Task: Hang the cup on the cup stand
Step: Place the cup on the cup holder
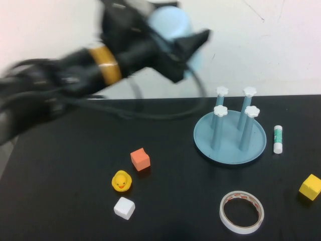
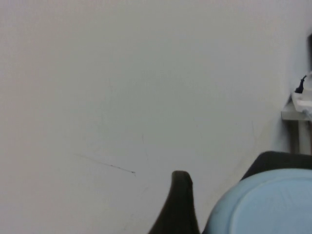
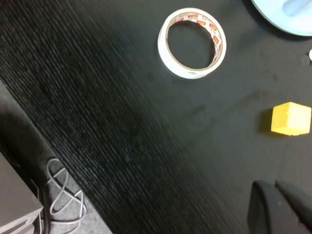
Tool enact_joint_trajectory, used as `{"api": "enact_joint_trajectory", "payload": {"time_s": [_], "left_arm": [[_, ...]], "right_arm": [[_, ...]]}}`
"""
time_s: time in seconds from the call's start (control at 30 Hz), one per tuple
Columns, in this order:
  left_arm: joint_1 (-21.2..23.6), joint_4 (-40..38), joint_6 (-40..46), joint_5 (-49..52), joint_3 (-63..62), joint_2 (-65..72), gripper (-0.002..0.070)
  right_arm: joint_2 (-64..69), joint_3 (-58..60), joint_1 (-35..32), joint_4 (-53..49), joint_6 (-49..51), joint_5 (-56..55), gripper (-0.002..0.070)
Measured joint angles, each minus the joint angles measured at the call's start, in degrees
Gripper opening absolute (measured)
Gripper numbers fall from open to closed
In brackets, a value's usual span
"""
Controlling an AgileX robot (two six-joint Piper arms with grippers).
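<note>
My left gripper (image 1: 186, 46) is raised high above the table's back edge, shut on the cup (image 1: 169, 22), a light blue tumbler lying tilted between its black fingers. In the left wrist view the cup (image 2: 267, 207) fills the corner between the two fingers (image 2: 179, 204), with a bare wall behind. The cup stand (image 1: 229, 146), a round blue dish with four white-capped posts, sits below and to the right of the cup. Its rim (image 3: 285, 13) shows in the right wrist view. My right gripper (image 3: 279, 202) hovers shut and empty over the table's near right part.
A white tape ring (image 1: 242, 212) (image 3: 192, 43) lies in front of the stand, a yellow block (image 1: 310, 187) (image 3: 291, 118) at the right edge, a glue stick (image 1: 278, 139) beside the dish. An orange cube (image 1: 140, 159), a yellow duck (image 1: 121, 181) and a white cube (image 1: 124, 208) lie left of centre.
</note>
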Motion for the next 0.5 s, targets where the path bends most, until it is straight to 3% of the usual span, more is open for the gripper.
{"api": "enact_joint_trajectory", "payload": {"time_s": [0.5], "left_arm": [[-6.7,-2.7,4.9,3.7,-40.5,40.3,0.0558]], "right_arm": [[-0.8,0.5,0.0,0.1,0.0,1.7,0.0001]]}}
